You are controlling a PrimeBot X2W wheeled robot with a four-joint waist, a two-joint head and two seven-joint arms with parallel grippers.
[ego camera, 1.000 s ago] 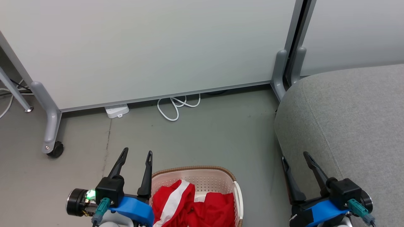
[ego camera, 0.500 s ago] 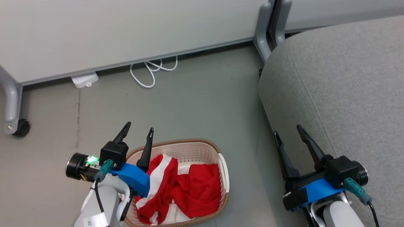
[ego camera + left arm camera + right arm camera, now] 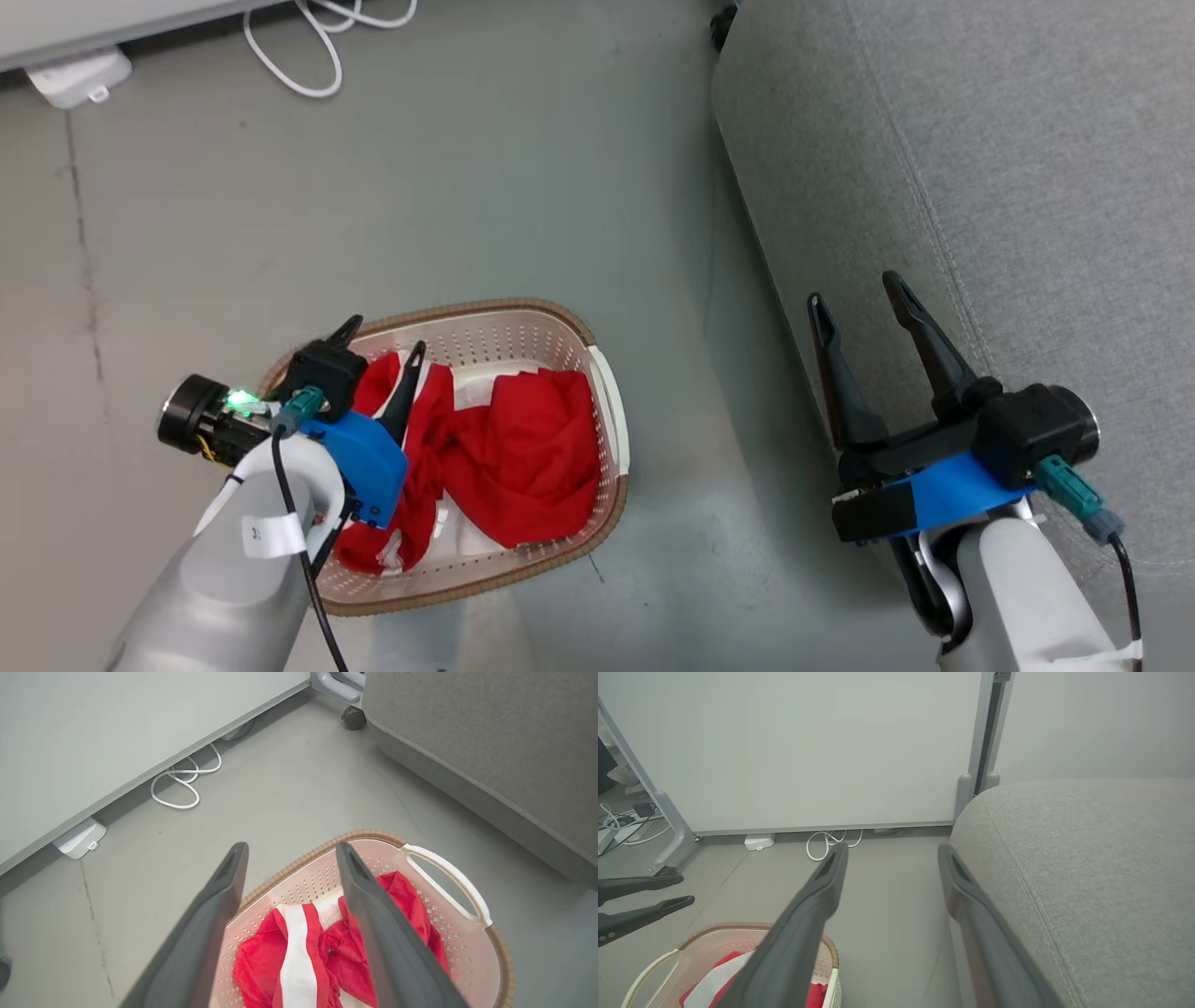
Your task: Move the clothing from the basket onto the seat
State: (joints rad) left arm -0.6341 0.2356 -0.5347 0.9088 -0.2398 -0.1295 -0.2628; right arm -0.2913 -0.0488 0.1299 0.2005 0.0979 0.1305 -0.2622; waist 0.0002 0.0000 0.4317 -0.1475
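Note:
The cream-white basket (image 3: 523,309) with a brown rim stands on the grey floor, left of the light grey seat (image 3: 1008,168). Red clothing (image 3: 527,448) lies bunched inside it. In the left wrist view a garment with a white stripe (image 3: 295,952) lies beside a plain red one (image 3: 406,896). My left gripper (image 3: 386,334) hangs open over the basket's left part, above the clothing, with nothing between its fingers (image 3: 292,847). My right gripper (image 3: 851,289) is open and empty at the seat's left edge, pointing along it (image 3: 893,848).
A looped white cable (image 3: 182,779) and a white adapter (image 3: 79,837) lie on the floor by the pale partition panel (image 3: 808,742). The panel's grey feet and a castor (image 3: 352,717) stand near the seat's far corner. Bare floor separates basket and seat.
The head camera has tipped down, so the whole picture slid upward. My left gripper has come from beside the basket's left rim to over the clothing. Both grippers stay open.

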